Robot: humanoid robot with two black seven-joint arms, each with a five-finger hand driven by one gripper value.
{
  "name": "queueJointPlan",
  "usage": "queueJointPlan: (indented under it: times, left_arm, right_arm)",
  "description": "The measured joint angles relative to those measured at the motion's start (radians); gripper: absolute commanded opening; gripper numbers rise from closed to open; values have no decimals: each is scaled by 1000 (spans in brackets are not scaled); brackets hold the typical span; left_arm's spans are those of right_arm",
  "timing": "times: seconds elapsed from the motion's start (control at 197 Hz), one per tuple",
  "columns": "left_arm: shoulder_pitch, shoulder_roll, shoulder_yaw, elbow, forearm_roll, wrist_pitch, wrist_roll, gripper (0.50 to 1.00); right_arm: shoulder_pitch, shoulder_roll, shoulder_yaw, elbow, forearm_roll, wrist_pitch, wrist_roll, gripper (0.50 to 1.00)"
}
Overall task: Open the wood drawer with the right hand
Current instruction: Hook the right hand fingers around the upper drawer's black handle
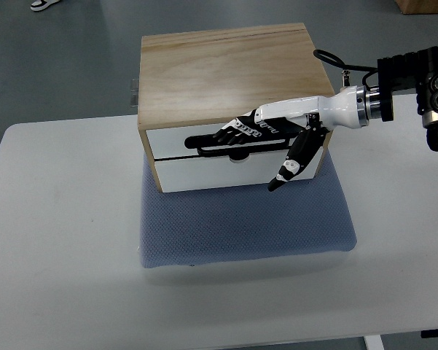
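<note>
Wood drawer box (229, 73) sits on a blue-grey pad (248, 226) on the white desk (58, 240), toward the far side of the desk, white drawer fronts facing the camera. Two drawers stacked — upper one (175, 142), lower one (204, 175), dark gap between them.

Right hand (240, 138) comes in from the right edge, forearm level across the box's right front corner, palm against the upper drawer front. Fingers (219, 136) extended leftward, tips over the upper drawer's long black handle — not curled around anything. Thumb (291, 166) hangs down and apart, tip over the lower drawer front near its right end. So the hand is spread, nothing gripped.

Both drawers look flush with the box — neither pulled out.
</note>
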Motion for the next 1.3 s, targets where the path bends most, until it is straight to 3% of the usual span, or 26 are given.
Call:
queueJointPlan:
  times: [0.395, 1.302]
  left_arm:
    - [0, 0, 0, 0, 0, 0, 0, 1000]
    - [0, 0, 0, 0, 0, 0, 0, 1000]
  right_arm:
    - [1, 31, -31, -75, -7, 0, 0, 942]
    - [23, 26, -88, -82, 2, 0, 8, 944]
